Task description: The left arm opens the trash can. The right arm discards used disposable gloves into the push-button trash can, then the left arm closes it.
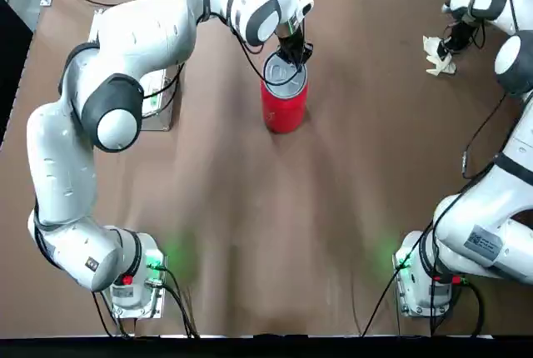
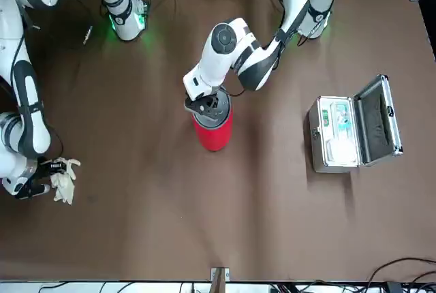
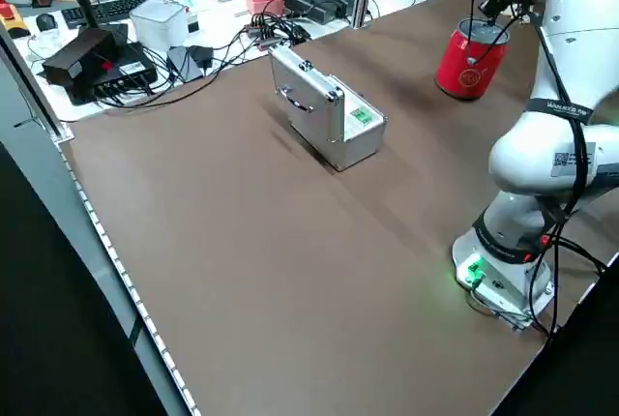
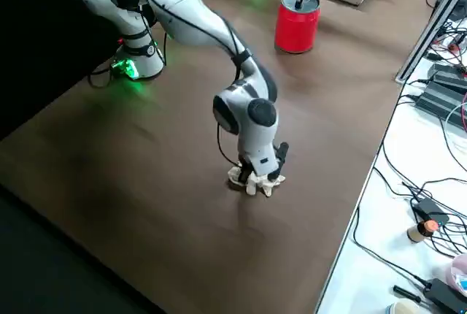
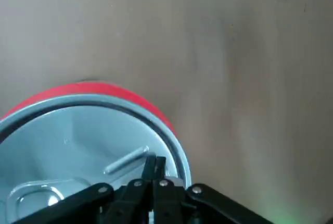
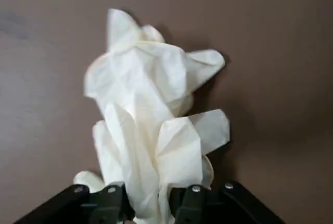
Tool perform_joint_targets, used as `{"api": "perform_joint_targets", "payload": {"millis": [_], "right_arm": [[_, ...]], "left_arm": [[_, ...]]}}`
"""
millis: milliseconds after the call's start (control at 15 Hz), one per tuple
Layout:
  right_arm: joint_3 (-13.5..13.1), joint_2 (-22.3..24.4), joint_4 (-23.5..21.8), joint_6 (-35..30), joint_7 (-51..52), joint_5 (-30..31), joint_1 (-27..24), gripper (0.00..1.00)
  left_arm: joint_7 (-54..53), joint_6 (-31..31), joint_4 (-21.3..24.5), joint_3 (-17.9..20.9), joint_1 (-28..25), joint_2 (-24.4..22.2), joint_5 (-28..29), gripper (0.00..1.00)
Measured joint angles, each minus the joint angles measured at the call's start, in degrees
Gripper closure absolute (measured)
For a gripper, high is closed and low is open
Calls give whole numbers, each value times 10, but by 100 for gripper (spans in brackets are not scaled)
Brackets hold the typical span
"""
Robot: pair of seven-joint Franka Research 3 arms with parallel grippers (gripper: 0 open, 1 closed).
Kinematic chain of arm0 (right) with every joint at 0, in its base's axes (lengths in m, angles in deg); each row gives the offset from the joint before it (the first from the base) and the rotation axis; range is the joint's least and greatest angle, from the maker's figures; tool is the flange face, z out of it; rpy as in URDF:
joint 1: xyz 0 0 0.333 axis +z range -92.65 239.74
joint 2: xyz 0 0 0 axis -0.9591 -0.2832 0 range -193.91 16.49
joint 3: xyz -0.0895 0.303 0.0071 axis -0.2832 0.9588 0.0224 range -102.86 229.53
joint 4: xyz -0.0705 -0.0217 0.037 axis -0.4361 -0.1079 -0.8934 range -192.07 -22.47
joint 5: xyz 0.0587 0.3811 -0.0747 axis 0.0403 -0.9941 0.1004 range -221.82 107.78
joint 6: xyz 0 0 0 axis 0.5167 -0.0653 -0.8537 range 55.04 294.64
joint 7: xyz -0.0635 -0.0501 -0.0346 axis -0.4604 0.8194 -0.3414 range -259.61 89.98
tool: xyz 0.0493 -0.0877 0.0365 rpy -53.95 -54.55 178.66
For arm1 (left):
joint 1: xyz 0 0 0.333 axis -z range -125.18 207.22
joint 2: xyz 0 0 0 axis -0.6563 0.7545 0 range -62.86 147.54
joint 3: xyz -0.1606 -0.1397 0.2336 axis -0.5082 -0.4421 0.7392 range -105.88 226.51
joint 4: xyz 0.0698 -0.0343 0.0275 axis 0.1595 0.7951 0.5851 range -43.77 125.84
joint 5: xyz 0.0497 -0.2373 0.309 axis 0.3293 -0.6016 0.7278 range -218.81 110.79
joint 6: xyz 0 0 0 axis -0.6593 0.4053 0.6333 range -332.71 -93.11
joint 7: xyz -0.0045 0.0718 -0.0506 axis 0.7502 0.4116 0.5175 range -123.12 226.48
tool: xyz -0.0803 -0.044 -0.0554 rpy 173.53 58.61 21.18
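Observation:
The red trash can (image 1: 284, 110) stands mid-table toward the far side, its grey-silver lid (image 5: 78, 140) lying flat and closed. My left gripper (image 1: 296, 57) is directly over it, shut, with its fingertips touching the lid near the rim (image 5: 154, 162). The front view shows the same contact on the trash can (image 2: 212, 133). At the far right of the table, my right gripper (image 1: 454, 44) is shut on the crumpled cream disposable gloves (image 6: 151, 104). The gloves (image 4: 255, 180) hang from the fingers down onto the table surface.
A silver rectangular box (image 2: 340, 133) with its hinged lid open sits on the left arm's side of the table, partly under that arm in the top view. Cables and electronics (image 3: 145, 39) crowd the bench beyond the table edge.

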Motion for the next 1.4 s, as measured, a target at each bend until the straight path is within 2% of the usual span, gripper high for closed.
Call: {"api": "perform_joint_targets", "payload": {"millis": [267, 867, 1400], "right_arm": [[4, 23, 32, -38, -2, 0, 14, 89], [18, 94, 38, -79, -27, 0, 27, 89], [22, 133, 39, -91, -142, -4, 80, 89]], "left_arm": [[0, -1, -1, 0, 0, 1, 2, 97], [0, -1, -2, 0, 0, 4, 2, 97], [9, -1, -8, 0, -2, 4, 3, 97]]}}
